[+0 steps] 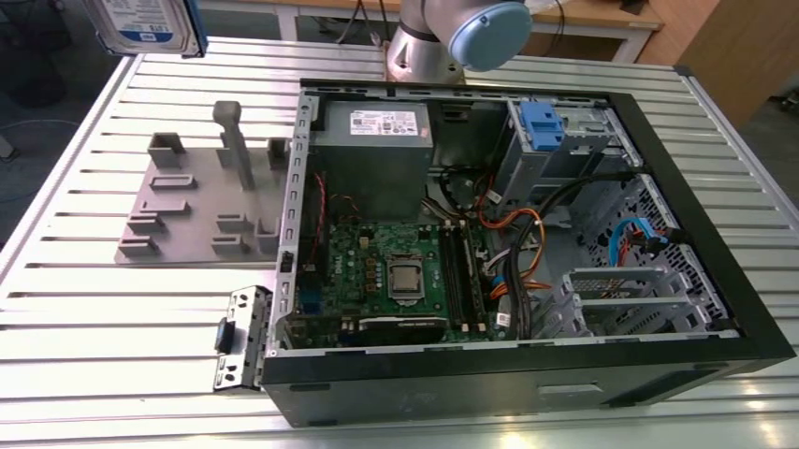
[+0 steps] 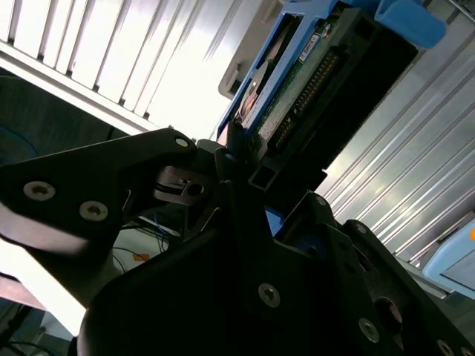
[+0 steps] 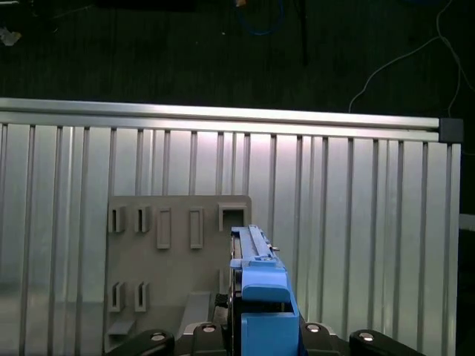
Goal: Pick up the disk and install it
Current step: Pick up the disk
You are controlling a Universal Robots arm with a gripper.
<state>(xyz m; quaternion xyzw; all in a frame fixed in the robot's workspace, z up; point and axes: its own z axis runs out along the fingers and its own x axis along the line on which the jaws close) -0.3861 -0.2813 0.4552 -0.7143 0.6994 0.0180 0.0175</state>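
The disk, a silver drive with a white-and-blue label in a blue carrier, hangs high above the table's far corner at the exterior view's left. In the second wrist view my gripper is shut on the disk, whose green circuit board and blue frame stick out beyond the black fingers. In the first wrist view the disk stands edge-on between the fingers, above the grey fixture plate.
An open computer case lies on the slatted metal table, with a grey power-supply box, a motherboard and a blue-tabbed drive bay inside. The grey fixture plate with upright posts sits beside the case. The arm's base stands behind it.
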